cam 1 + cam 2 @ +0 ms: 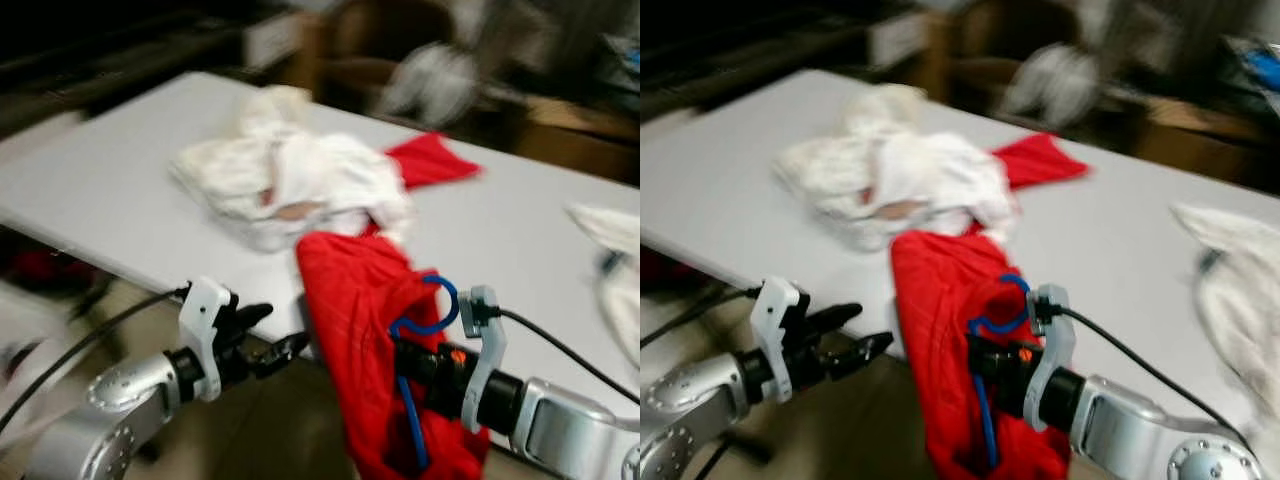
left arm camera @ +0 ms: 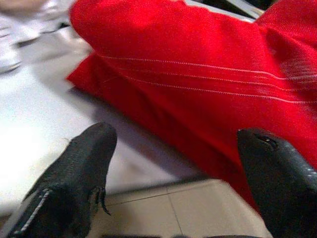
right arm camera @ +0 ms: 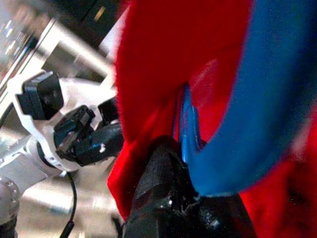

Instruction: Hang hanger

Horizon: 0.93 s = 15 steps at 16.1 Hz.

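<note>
A blue plastic hanger (image 1: pixel 425 320) sits inside a red shirt (image 1: pixel 360 300) that drapes off the front edge of the white table (image 1: pixel 120 190). My right gripper (image 1: pixel 405 355) is shut on the hanger and the red cloth near the hook, seen close up in the right wrist view as blue hanger (image 3: pixel 257 99) against a black finger (image 3: pixel 163 188). My left gripper (image 1: pixel 275 335) stands open just left of the hanging shirt, below the table edge. In the left wrist view its two fingertips (image 2: pixel 84 163) frame the red shirt (image 2: pixel 198 79) without touching it.
A heap of white clothes (image 1: pixel 285 180) lies on the table behind the red shirt. Another white garment (image 1: pixel 615 250) lies at the table's right side. Dark furniture and boxes stand behind the table. Tiled floor (image 2: pixel 198 208) lies below the table edge.
</note>
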{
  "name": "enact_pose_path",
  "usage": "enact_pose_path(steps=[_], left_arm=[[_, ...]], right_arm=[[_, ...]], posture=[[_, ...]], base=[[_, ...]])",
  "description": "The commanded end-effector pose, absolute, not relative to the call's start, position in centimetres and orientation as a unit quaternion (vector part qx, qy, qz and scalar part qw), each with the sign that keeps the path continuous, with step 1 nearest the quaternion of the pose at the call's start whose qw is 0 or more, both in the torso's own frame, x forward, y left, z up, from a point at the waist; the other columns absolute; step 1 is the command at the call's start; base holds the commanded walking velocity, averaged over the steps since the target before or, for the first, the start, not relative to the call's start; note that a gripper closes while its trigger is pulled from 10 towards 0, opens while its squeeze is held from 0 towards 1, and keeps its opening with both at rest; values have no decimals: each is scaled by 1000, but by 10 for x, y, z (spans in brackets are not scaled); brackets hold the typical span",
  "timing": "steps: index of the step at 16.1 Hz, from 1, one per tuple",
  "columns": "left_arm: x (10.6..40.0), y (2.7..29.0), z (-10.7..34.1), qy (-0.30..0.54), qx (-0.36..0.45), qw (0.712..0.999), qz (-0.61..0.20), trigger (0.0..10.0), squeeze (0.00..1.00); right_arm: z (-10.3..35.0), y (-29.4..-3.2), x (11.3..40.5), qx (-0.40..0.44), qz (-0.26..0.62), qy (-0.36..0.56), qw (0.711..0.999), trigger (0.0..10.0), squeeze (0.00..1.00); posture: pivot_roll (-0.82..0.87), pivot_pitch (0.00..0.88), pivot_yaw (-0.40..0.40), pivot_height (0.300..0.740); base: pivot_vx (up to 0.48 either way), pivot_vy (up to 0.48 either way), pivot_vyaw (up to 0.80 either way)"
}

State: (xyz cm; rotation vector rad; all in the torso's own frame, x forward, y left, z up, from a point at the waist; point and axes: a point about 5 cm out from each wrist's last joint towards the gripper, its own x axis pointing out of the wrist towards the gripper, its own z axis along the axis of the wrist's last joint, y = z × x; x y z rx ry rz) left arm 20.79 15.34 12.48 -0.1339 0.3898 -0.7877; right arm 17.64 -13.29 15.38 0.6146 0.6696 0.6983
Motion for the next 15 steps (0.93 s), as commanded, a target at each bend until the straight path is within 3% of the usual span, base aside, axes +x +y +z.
enact_pose_path(steps=[1,15], left_arm=[[208,152,130,182,-56,905,-380,10000,1000],[229,160,143,168,-35,894,-415,10000,1000]], right_arm=[[157,-131,177,288,346,316,835,10000,0],[149,-148,208,241,345,287,861,10000,0]], posture=[[-155,0,-40,740],[-131,0,-3,740]], base=[[0,0,800],[0,0,800]])
